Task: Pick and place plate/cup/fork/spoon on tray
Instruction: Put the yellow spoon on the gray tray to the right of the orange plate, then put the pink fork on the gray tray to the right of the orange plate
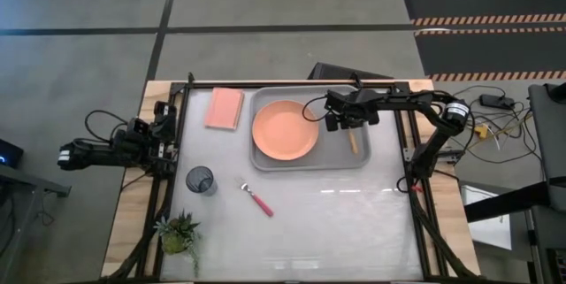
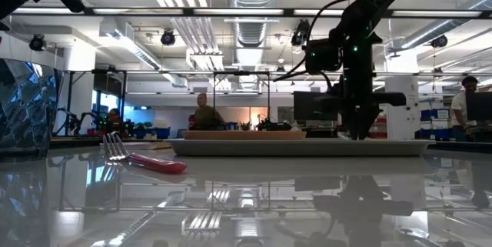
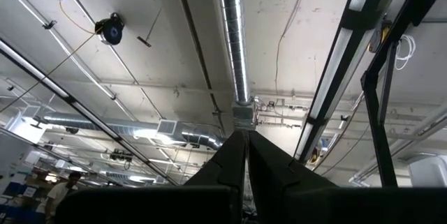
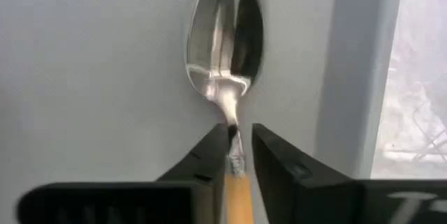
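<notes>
The grey tray (image 1: 309, 162) lies at the table's far middle, with the salmon-orange plate (image 1: 285, 130) flat on its left half. My right gripper (image 1: 347, 123) points down into the tray's right half, opening around the spoon (image 4: 225, 35). The spoon's orange-tan handle (image 1: 355, 142) runs toward the near rim. The fork (image 1: 256, 198) with its pink-red handle lies on the table in front of the tray. The dark cup (image 1: 201, 179) stands upright left of the fork. My left gripper (image 3: 246, 161) is shut and empty, parked at the table's left edge and pointing up at the ceiling. My right gripper has its two fingers slightly apart, either side of the spoon, where the orange-tan handle meets the metal neck (image 4: 236, 172). The fingers come from above, pointing down, and lie across the spoon. The spoon lies level at the tray's floor, bowl (image 4: 225, 35) toward the far rim. I cannot tell whether it rests on the floor.
A pink rectangular pad (image 1: 225, 108) lies left of the tray at the far edge. A small potted plant (image 1: 179, 234) stands at the near left. The tray's right rim (image 4: 356, 77) runs close beside the spoon. People show in the room behind the table.
</notes>
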Controlling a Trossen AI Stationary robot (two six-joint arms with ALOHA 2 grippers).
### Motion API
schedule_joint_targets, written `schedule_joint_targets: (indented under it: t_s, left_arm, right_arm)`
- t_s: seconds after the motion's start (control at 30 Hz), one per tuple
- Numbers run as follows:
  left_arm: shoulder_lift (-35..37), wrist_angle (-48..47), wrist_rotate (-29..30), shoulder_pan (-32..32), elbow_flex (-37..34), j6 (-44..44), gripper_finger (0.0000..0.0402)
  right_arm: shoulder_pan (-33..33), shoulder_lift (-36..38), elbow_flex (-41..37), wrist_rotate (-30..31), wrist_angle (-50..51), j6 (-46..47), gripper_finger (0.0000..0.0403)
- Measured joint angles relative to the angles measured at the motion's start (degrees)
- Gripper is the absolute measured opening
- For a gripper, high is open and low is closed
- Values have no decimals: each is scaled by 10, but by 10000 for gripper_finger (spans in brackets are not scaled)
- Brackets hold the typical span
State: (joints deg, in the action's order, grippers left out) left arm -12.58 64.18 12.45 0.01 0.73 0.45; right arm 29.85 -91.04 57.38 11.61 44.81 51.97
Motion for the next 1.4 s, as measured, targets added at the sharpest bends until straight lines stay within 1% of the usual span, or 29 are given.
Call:
schedule_joint_targets:
  t_s: [0.2,0.27,0.37,0.43,0.5,0.7,0.8,0.97,1.07,1.17,1.23,1.3,1.4]
  left_arm:
    - [0,1,0,0,0,0,0]
    - [0,1,0,0,0,0,0]
    - [0,1,0,0,0,0,0]
    - [0,2,0,0,0,0,0]
    - [0,2,0,0,0,0,0]
    - [0,3,0,0,0,0,0]
    - [0,3,0,0,0,0,0]
    - [0,3,0,0,0,0,0]
    - [0,3,0,0,0,0,0]
    - [0,4,0,0,0,0,0]
    - [0,5,0,0,1,0,0]
    - [0,5,0,0,1,0,0]
    - [0,6,0,0,1,0,0]
  right_arm:
    - [0,1,18,0,7,0,118]
    - [-2,2,36,-1,20,-1,130]
    - [-17,3,69,-25,34,-10,141]
    - [-40,4,92,-42,34,-16,143]
    - [-70,4,114,-46,32,-21,142]
    - [-190,3,164,-46,14,-47,126]
    - [-256,3,166,-39,-45,-51,114]
    - [-346,2,149,-1,-185,-65,101]
    - [-386,1,138,34,-252,-71,103]
    - [-415,-17,136,62,-303,-72,110]
    - [-427,-39,136,62,-357,-72,116]
    - [-433,-65,139,48,-411,-73,122]
    - [-438,-111,174,15,-432,-93,128]
